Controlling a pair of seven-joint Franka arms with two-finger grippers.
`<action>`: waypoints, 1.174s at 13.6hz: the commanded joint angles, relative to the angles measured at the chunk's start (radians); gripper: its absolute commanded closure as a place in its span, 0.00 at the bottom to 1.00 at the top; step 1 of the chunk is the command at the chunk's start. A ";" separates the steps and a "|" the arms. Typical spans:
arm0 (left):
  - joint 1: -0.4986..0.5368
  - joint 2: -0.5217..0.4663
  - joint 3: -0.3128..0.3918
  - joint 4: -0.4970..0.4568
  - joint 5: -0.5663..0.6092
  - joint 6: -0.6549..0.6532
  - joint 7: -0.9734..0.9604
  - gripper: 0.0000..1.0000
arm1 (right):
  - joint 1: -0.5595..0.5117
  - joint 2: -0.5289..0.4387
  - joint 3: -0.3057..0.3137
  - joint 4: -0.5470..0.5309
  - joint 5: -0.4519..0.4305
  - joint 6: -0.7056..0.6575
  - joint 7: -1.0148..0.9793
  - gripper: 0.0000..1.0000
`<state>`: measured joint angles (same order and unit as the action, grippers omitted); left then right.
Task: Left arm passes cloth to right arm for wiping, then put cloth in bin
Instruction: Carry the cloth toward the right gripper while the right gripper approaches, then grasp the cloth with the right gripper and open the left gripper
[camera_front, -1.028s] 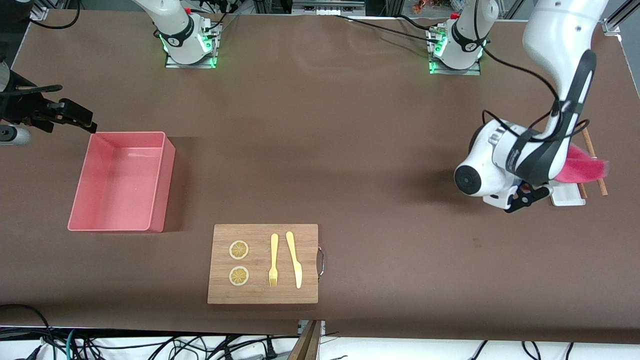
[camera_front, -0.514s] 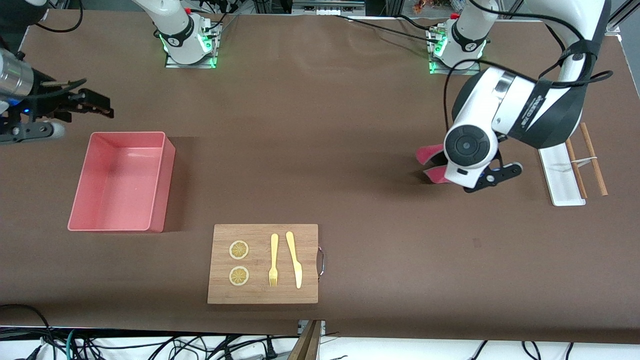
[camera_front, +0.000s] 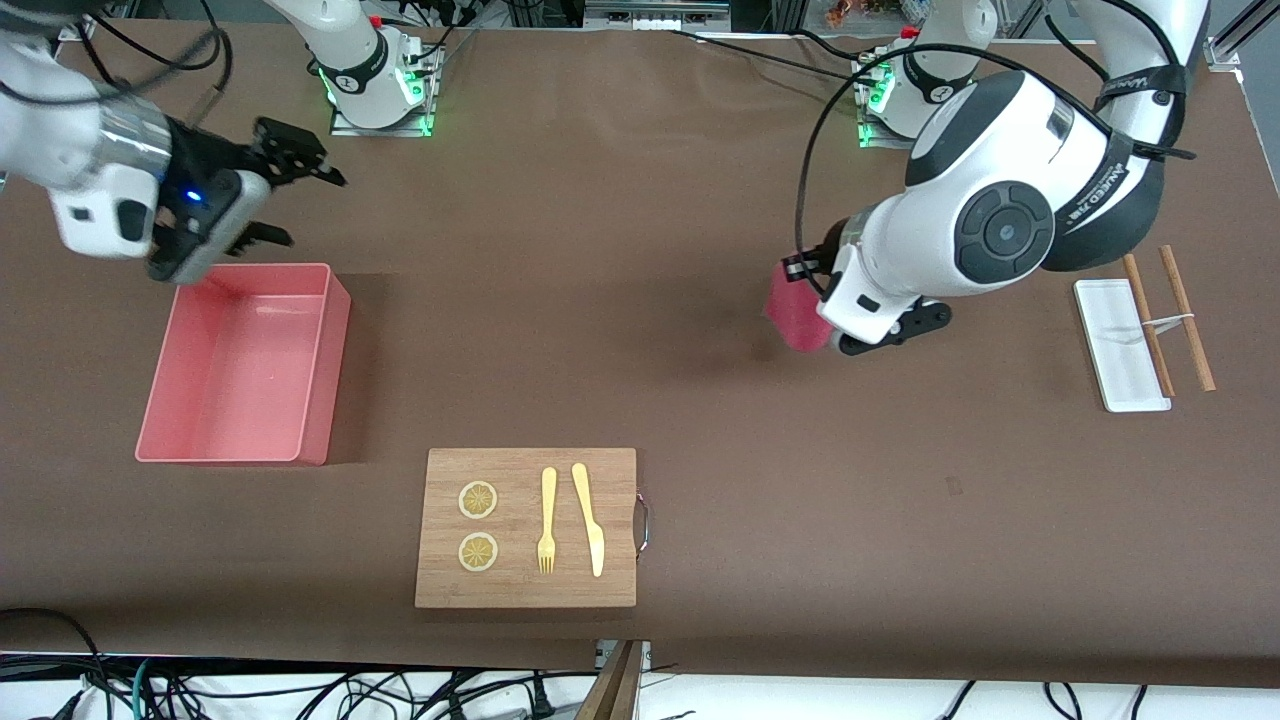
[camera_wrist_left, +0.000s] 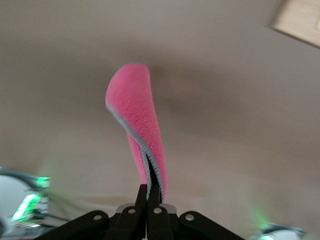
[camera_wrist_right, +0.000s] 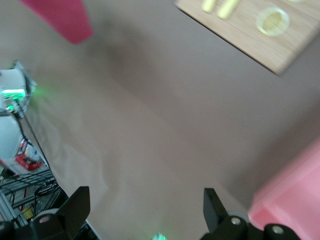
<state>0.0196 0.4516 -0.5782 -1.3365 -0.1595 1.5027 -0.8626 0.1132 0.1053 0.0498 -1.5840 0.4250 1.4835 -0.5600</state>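
My left gripper is shut on the crimson-pink cloth and holds it in the air over the brown table, between the white tray and the table's middle. In the left wrist view the cloth hangs folded from the closed fingers. My right gripper is open and empty, up in the air over the edge of the salmon-pink bin that lies toward the robots' bases. The right wrist view shows its wide-open fingers, a corner of the bin and the cloth farther off.
A wooden board with two lemon slices, a yellow fork and a knife lies near the front camera. A small white tray and two brown sticks lie at the left arm's end.
My left arm has carried the cloth from over the white tray toward the table's middle. My right gripper has swung from the table's end toward the middle, over the bin's edge nearest the bases.
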 joint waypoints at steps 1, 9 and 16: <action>-0.003 0.019 -0.066 0.028 -0.078 0.124 0.013 1.00 | -0.007 -0.007 0.045 -0.126 0.124 0.136 -0.153 0.00; -0.122 0.026 -0.098 0.011 -0.413 0.516 -0.051 1.00 | -0.006 -0.010 0.317 -0.370 0.327 0.625 -0.410 0.00; -0.172 0.026 -0.097 0.007 -0.407 0.594 -0.144 1.00 | -0.004 -0.016 0.392 -0.389 0.327 0.708 -0.301 0.00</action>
<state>-0.1562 0.4728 -0.6729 -1.3371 -0.5487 2.0885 -1.0002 0.1206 0.1173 0.4273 -1.9304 0.7287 2.1546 -0.8716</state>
